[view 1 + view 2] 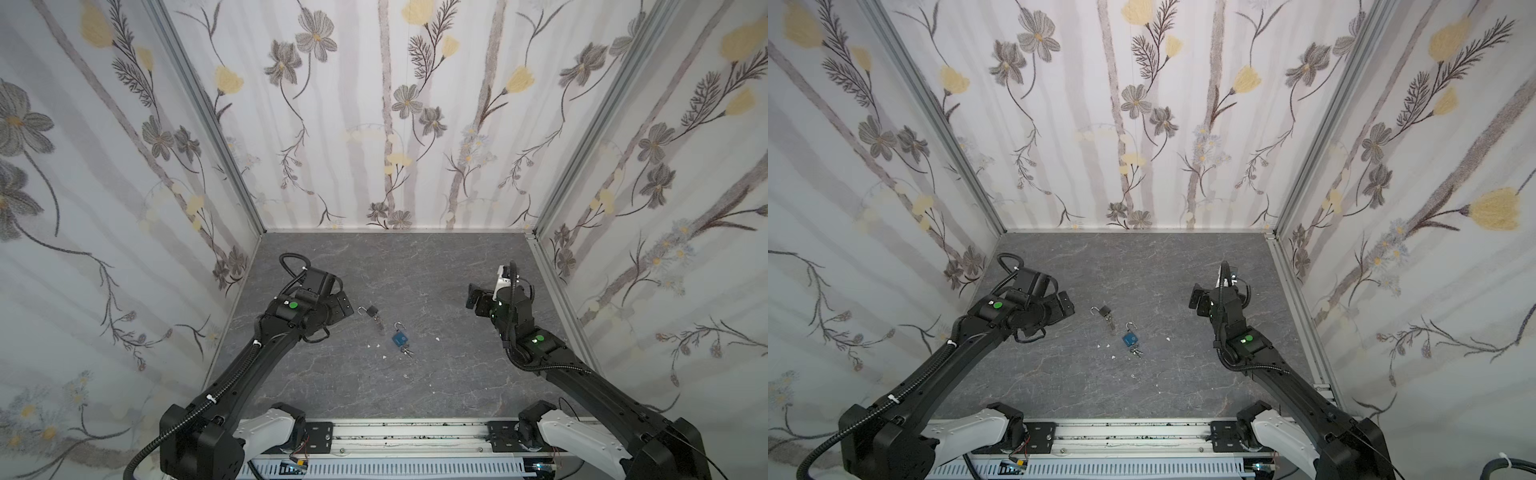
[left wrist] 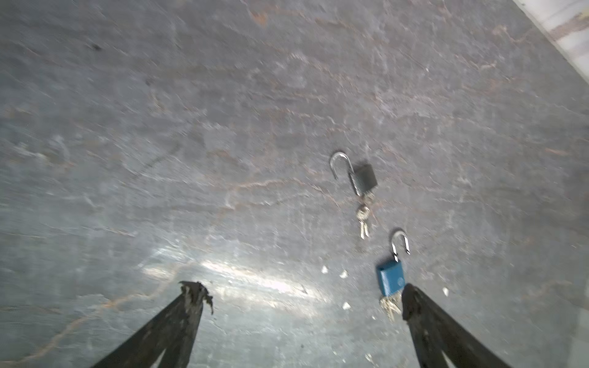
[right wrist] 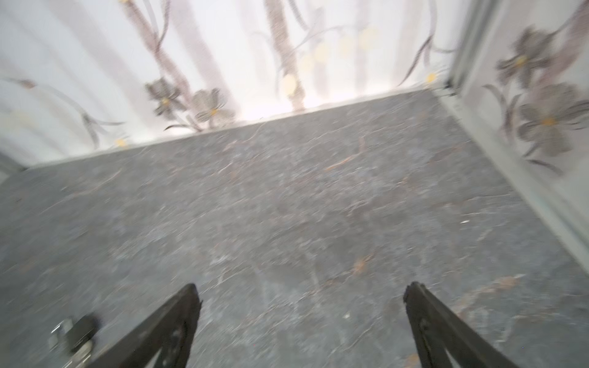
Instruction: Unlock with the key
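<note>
I work in a robot test booth, a lab rig rather than a lived-in room. Three walls point(image 1: 374, 124) of flowered wallpaper stand around me like a stage set, joined at the corners by bare aluminium posts point(image 1: 206, 112). The tabletop point(image 1: 415, 266) is a grey stone-look sheet. My left arm point(image 1: 249, 359) and right arm point(image 1: 582, 378) are mounted on an aluminium rail point(image 1: 407, 434) along the near edge. Below the rail run a slotted cable duct point(image 1: 374, 469) and some loose wiring point(image 1: 298, 453).

Even light, tabletop point(image 2: 255, 286) glare, blurry wrist views
</note>
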